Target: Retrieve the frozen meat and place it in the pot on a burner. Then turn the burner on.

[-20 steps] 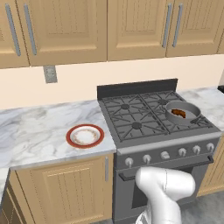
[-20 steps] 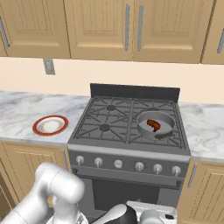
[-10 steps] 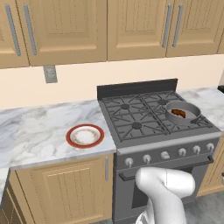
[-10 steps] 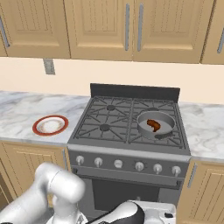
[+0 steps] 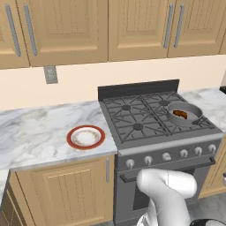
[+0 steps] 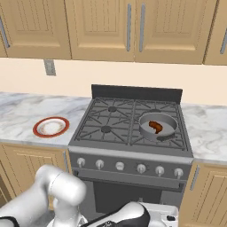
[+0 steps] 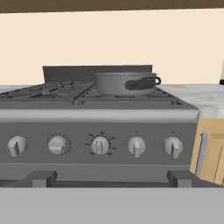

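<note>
The grey pot [image 5: 190, 108] stands on the stove's front right burner, short handle toward the front right. The reddish-brown frozen meat [image 5: 179, 114] lies inside it, as the right base view confirms for pot [image 6: 167, 120] and meat [image 6: 155, 127]. My arm folds down low in front of the oven. The hand view looks level at the stove front, with the pot [image 7: 124, 83] above a row of burner knobs [image 7: 100, 145]. Nothing sits between my jaws and the stove, and I hold nothing.
A red-rimmed white plate [image 5: 86, 137] rests on the marble counter [image 5: 31, 137] left of the stove. Wooden cabinets hang above and stand below the counter. The oven door handle [image 7: 109, 177] runs under the knobs. More counter [image 6: 206, 128] lies right of the stove.
The arm's lower links have shifted slightly at the bottom of the base views. Pot, meat and plate have stayed where they were.
</note>
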